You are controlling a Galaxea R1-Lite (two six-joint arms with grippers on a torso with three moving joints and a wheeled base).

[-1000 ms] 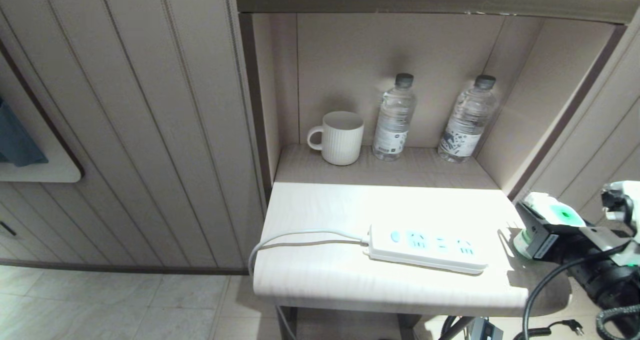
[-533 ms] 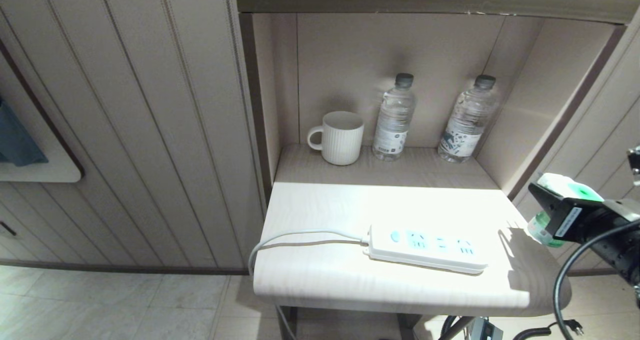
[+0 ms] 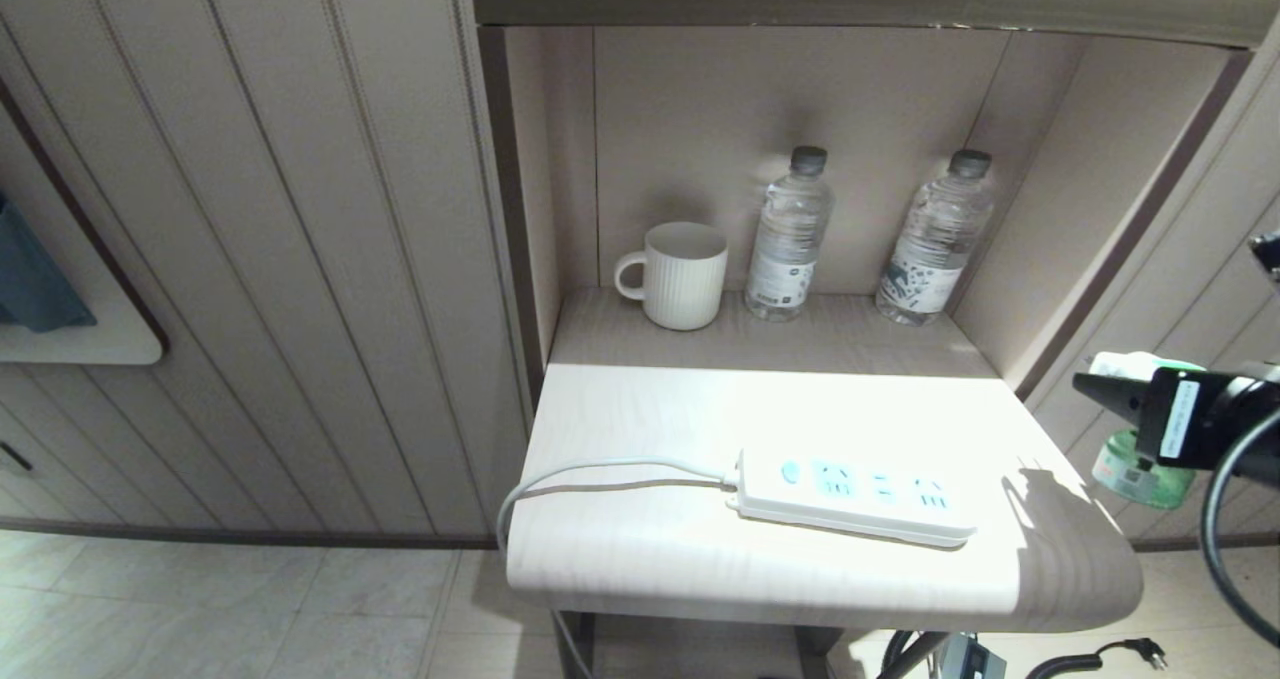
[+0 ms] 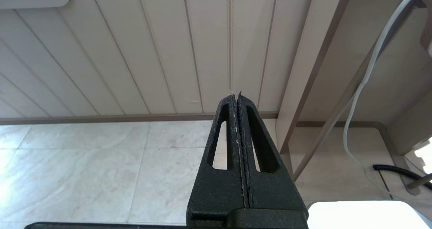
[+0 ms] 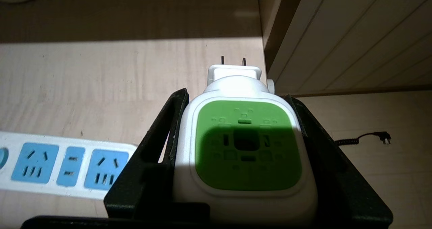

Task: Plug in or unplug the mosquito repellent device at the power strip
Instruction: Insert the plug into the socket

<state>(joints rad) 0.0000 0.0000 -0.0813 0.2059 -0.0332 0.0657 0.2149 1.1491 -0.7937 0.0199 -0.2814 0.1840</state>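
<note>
Pale wood-grain counter (image 3: 640,559) juts out from a panelled wall, half in bright light, with a shaded alcove behind it. Nearest the front edge lies the power strip (image 3: 855,491), flat, its blue sockets facing up and all three empty; its white cord (image 3: 590,474) loops off the counter's left edge, presumably toward a wall outlet out of view. Off the counter's right end, in the air and well apart from the strip, the right gripper (image 3: 1135,399) holds the mosquito repellent device (image 5: 244,148): the jaws press on both sides of its white head, green face toward the wrist camera, the two prongs (image 5: 233,60) pointing away from the gripper and bare. That grip leaves the prongs free, which suits pushing them into a socket. Its green liquid bottle (image 3: 1135,471) hangs below; how full it is cannot be told. The left gripper (image 4: 239,121) is parked low beside the counter, jaws closed on nothing. Farther back in the alcove stand a white ribbed mug (image 3: 680,274), its inside hidden, and two clear water bottles (image 3: 788,234), capped and seemingly full.
</note>
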